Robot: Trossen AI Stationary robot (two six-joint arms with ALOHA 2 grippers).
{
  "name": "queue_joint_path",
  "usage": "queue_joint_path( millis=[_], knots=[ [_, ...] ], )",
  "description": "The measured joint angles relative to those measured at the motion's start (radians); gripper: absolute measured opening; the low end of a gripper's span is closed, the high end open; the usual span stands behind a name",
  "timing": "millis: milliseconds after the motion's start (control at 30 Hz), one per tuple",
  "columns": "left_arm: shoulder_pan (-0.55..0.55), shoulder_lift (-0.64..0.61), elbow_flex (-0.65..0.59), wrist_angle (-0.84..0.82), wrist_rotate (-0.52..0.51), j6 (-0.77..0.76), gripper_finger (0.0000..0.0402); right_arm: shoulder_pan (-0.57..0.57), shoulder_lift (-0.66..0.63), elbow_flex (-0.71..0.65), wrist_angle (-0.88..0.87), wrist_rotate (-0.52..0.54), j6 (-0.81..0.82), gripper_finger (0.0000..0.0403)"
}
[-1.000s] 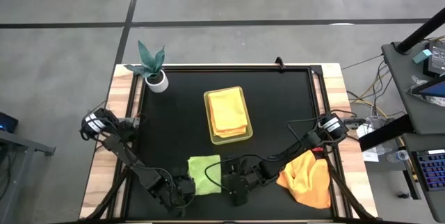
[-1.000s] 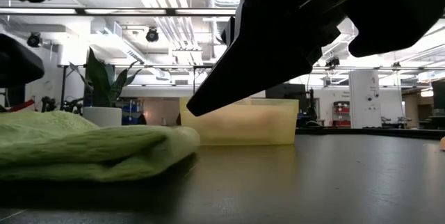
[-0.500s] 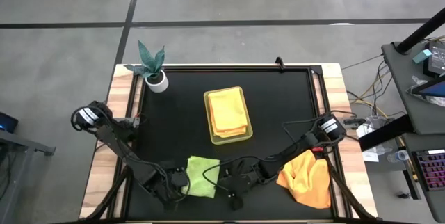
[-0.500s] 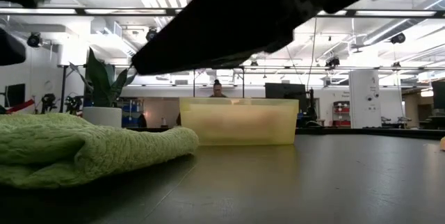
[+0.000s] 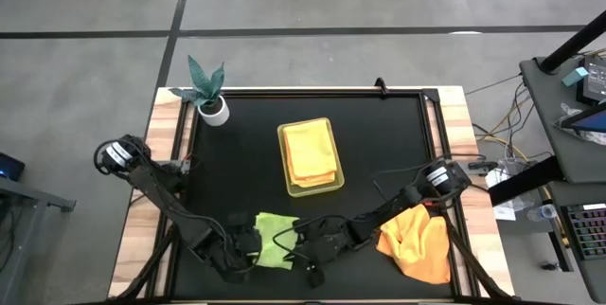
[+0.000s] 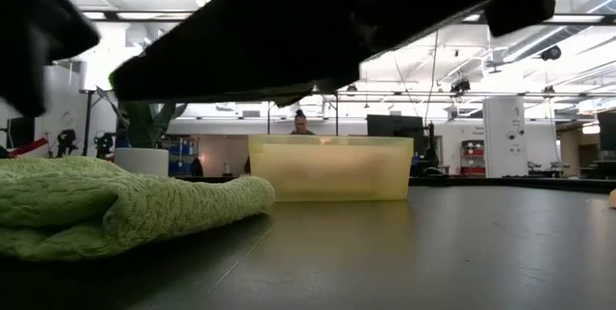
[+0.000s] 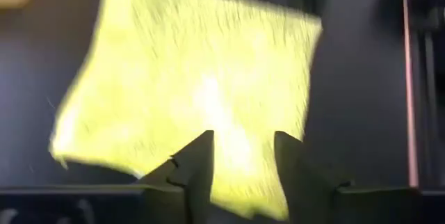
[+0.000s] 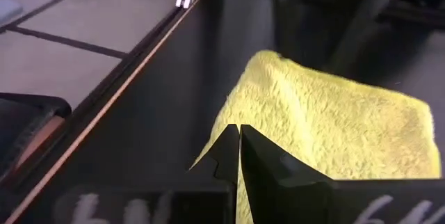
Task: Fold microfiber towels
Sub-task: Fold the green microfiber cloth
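A light green towel (image 5: 275,242) lies folded on the black table near its near edge; it also shows in the low view (image 6: 125,204). My left gripper (image 5: 244,245) is open at the towel's left side, its fingers standing over the cloth (image 7: 208,92) in the left wrist view. My right gripper (image 5: 305,251) is shut at the towel's right side, its tips (image 8: 236,135) by the towel's edge (image 8: 229,106). In the low view both arms hang above the towel. An orange towel heap (image 5: 417,243) lies at the near right. Pale yellow towels (image 5: 311,153) lie in the tray.
A yellow-green plastic tray (image 5: 286,188) stands mid-table, also seen in the low view (image 6: 332,167). A small potted plant (image 5: 210,97) stands at the far left corner. Black cables (image 5: 393,177) trail along the right arm. A raised frame edges the table (image 5: 303,90).
My right gripper has gone toward the table's left edge, up to the green towel's right side. My left gripper has moved a little toward the towel. The towel looks narrower in the high view and its top layer sits thicker in the low view.
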Motion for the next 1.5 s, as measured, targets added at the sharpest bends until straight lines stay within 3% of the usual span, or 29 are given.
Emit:
queue_joint_path(
  millis=[200,333,433,733,933,1233,1333,1500],
  knots=[
    [0.009,0.003,-0.039,0.011,-0.117,0.021,0.0068,-0.008,0.065,0.022,0.048,-0.049,0.007,0.0009],
    [0.027,0.004,-0.099,0.052,-0.125,-0.02,0.0024,-0.027,0.096,0.063,0.04,-0.144,0.021,0.0009],
    [0.052,0.004,-0.146,0.047,-0.127,-0.086,0.0004,-0.038,0.099,0.068,0.023,-0.157,0.028,0.0009],
    [0.097,0.004,-0.2,0.051,-0.136,-0.11,0.0006,-0.065,0.104,0.067,-0.037,-0.26,0.058,0.0009],
    [0.106,0.002,-0.204,0.042,-0.133,-0.105,0.0005,-0.064,0.104,0.067,-0.035,-0.262,0.053,0.0009],
    [0.106,-0.124,-0.185,0.041,-0.05,-0.001,0.0005,-0.064,0.086,0.066,-0.038,-0.254,0.05,0.0009],
    [0.097,-0.165,-0.184,0.057,0.037,0.003,0.0005,-0.063,0.081,0.066,-0.039,-0.251,0.05,0.0009],
    [0.04,-0.157,-0.192,0.179,0.086,0.025,0.0005,-0.063,0.078,0.066,-0.046,-0.227,0.047,0.0009]
  ],
)
